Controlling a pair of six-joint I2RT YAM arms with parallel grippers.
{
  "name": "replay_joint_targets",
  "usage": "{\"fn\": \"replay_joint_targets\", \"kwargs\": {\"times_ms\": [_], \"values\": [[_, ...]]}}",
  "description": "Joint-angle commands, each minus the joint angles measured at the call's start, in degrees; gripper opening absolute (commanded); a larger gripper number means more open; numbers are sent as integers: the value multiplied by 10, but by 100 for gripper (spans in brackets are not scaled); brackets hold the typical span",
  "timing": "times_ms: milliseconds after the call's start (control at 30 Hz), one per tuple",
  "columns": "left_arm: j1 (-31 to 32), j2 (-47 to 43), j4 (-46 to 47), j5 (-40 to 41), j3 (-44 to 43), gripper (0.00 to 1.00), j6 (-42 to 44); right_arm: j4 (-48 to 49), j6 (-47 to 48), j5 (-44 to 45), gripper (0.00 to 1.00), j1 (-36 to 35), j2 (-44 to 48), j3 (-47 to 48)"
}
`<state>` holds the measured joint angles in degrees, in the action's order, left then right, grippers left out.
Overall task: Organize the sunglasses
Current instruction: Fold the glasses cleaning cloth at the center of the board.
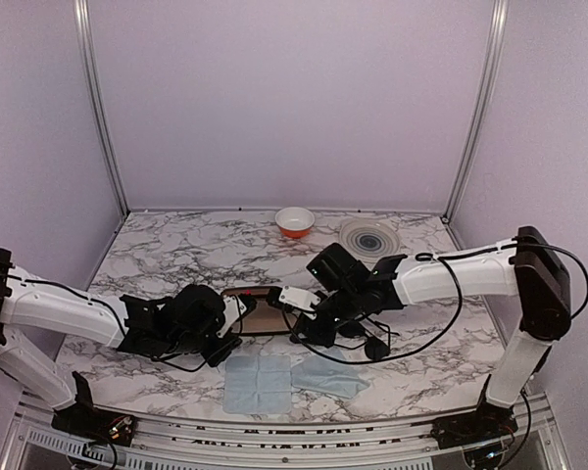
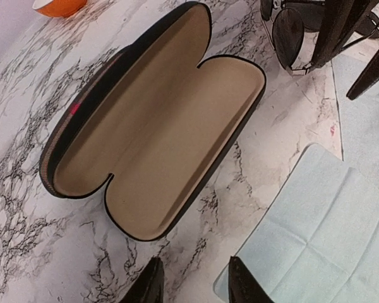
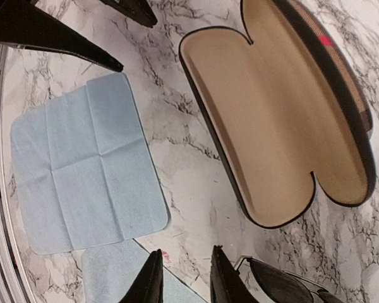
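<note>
Right wrist view put the sunglasses (image 3: pixel 284 287) on the table (image 3: pixel 196 183) just beside the right gripper (image 3: pixel 185 252), jaws narrowly apart, empty; the left gripper (image 2: pixel 196 259), likewise part-open and empty, lay farther, across the open case (image 3: pixel 278 113).

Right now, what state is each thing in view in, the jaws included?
plaid case: lying open, empty
sunglasses: lying beside the case, not in it
left gripper: jaws apart, holding nothing
right gripper: jaws apart, holding nothing
blue cloth: spread flat, creased
orange bowl: upright, looks empty
grey plate: lying flat, nothing on it
</note>
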<state>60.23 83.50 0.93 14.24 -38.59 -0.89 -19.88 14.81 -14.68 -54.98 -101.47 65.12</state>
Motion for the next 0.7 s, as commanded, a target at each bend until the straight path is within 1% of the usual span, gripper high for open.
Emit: {"fn": "replay_joint_targets", "kwargs": {"times_ms": [0, 100, 200, 300, 367, 433, 533, 667], "values": [[-1, -85, -19, -2, 32, 35, 8, 39, -12, 2, 28, -7, 67, -41], [6, -136, 4, -26, 69, 40, 13, 78, 2, -7, 29, -31, 113, -96], [31, -174, 30, -21, 102, 44, 24, 131, 45, -16, 30, -73, 166, -169], [55, -197, 50, -19, 131, 45, 37, 198, 88, -19, 31, -115, 208, -236], [69, -210, 56, -20, 142, 45, 39, 228, 108, -21, 32, -136, 225, -265], [82, -226, 58, -51, 154, 46, 47, 240, 116, -25, 32, -149, 227, -274], [112, -243, 76, -91, 175, 45, 77, 226, 125, -29, 32, -158, 201, -261], [134, -239, 79, -103, 179, 46, 99, 204, 148, -27, 30, -178, 152, -235]]}}
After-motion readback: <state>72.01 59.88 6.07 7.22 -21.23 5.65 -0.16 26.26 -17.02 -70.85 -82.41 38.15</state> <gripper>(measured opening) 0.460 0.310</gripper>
